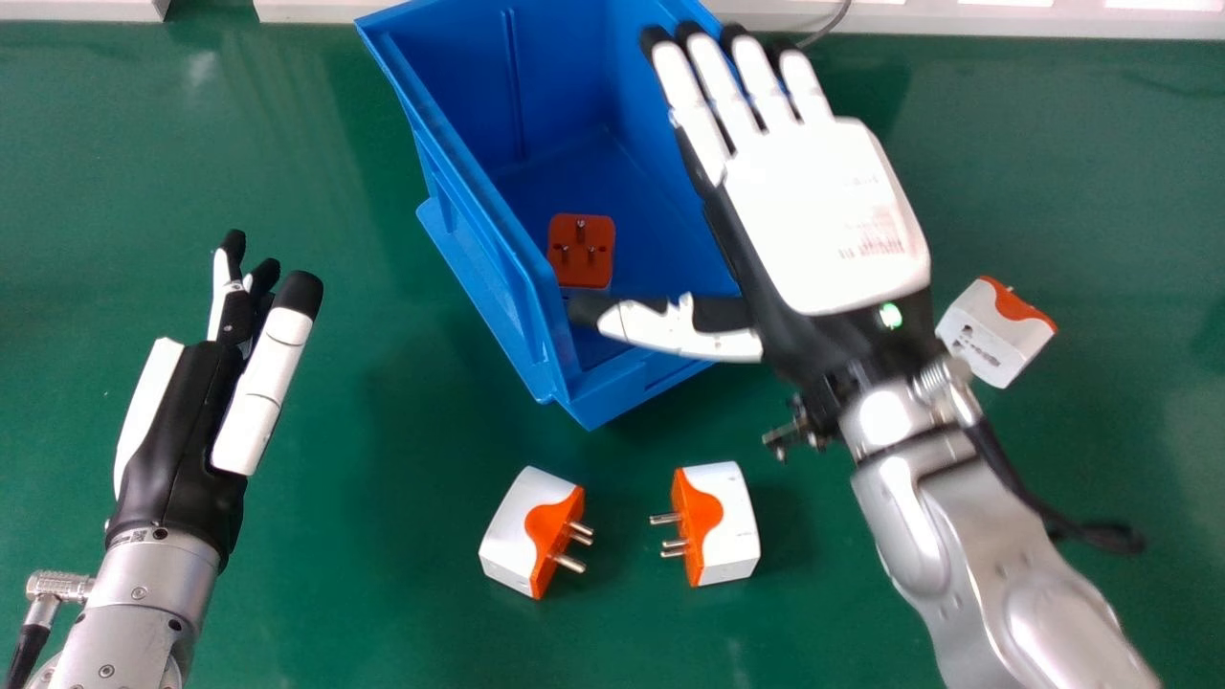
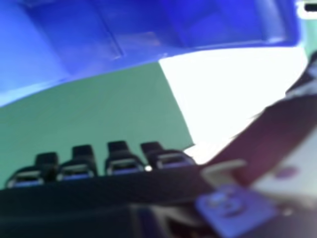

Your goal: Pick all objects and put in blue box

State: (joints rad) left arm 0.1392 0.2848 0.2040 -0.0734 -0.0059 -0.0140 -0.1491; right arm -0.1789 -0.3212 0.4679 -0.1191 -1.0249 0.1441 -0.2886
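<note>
My right hand (image 1: 813,206) is over the right side of the blue box (image 1: 488,239), fingers straight and thumb stretched out across the box's near end; it holds nothing. In the right hand view its fingers (image 2: 124,163) show with the blue box (image 2: 124,34) beyond them. One orange and white adapter (image 1: 581,251) lies inside the box, pins up. Two more adapters, one (image 1: 517,531) at left and one (image 1: 723,522) at right, lie in front of the box with their pins toward each other. Another adapter (image 1: 995,335) lies right of my right wrist. My left hand (image 1: 196,402) is at the left, open and empty.
The green table (image 1: 335,593) spreads around the box. A white ledge (image 1: 1005,19) runs along the table's far edge, with a grey cable (image 1: 831,24) near the box's back right corner. The box's raised walls stand between the two hands.
</note>
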